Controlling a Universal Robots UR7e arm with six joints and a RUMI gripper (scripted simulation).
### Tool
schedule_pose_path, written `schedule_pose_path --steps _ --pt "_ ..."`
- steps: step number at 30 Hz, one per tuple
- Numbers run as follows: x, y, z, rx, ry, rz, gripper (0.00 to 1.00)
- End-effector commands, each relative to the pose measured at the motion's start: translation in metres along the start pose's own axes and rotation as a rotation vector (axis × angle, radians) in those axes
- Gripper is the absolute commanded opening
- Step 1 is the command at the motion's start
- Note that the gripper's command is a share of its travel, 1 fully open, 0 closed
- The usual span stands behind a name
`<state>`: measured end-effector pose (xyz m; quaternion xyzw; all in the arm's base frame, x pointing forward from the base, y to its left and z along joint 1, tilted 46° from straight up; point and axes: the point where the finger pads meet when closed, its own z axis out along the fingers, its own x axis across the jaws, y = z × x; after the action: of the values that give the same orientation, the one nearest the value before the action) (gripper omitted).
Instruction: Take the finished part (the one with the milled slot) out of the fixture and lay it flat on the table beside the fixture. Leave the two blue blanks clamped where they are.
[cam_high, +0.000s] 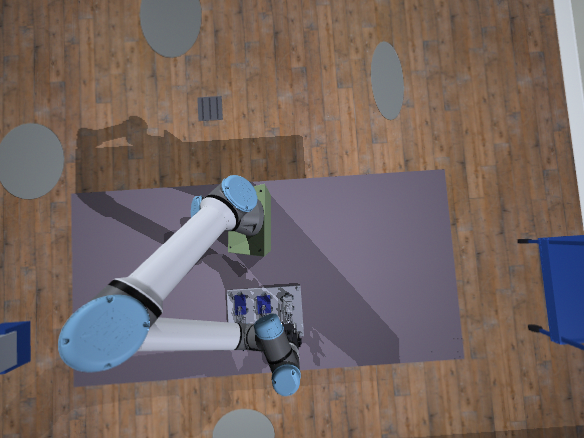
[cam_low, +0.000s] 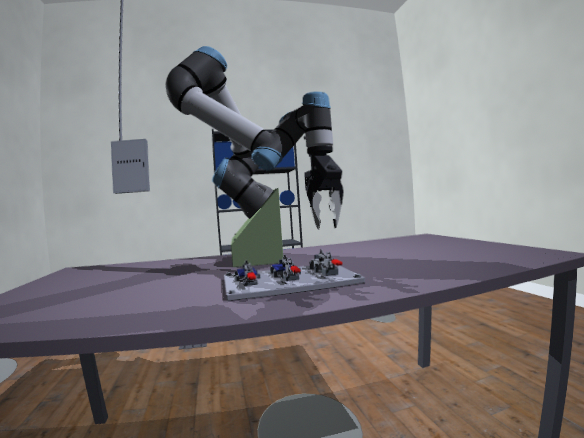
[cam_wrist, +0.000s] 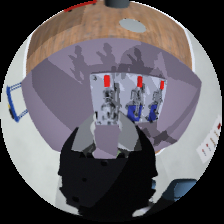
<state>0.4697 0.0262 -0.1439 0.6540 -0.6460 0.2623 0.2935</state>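
My gripper (cam_low: 326, 222) hangs in the air above the fixture (cam_low: 295, 286), fingers partly apart and holding nothing. The fixture plate lies on the purple table (cam_low: 450, 265). Two blue blanks (cam_high: 240, 302) (cam_high: 263, 301) sit clamped in it side by side. The grey finished part (cam_high: 287, 303) sits clamped in the third station, the one nearest below my gripper.
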Motion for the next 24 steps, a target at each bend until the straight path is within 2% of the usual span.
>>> schedule_pose_path --steps 1,10,24 --pt "-0.001 -0.026 0.0 -0.002 0.001 0.0 0.28" --pt "-0.001 -0.053 0.001 -0.002 0.001 0.0 0.28" --pt "-0.001 -0.056 0.003 -0.002 0.001 0.0 0.28"
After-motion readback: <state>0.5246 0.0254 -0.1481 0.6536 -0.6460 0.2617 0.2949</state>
